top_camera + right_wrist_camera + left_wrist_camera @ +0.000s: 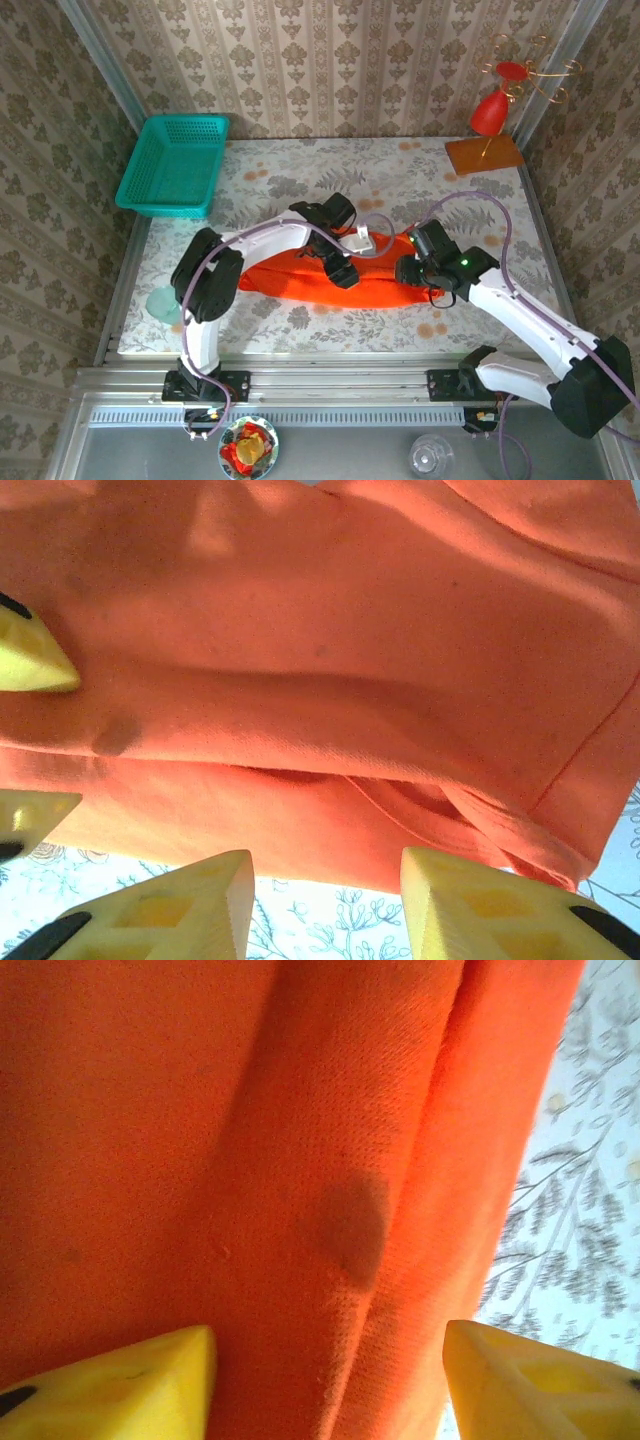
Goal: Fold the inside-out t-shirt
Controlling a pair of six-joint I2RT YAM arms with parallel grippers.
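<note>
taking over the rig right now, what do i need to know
Left gripper: open, low over the middle of the t-shirt, nothing clamped.
Right gripper: open, at an edge of the shirt near its right end, nothing clamped.
Shirt: lies as a long narrow band across the middle of the table, doubled over lengthwise.
Left to do: probably fold the two ends in to make a compact stack.

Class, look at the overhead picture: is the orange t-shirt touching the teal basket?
Apart. The top view shows a stretch of patterned table between the t-shirt, lying under the arms, and the basket at the far-left corner.
</note>
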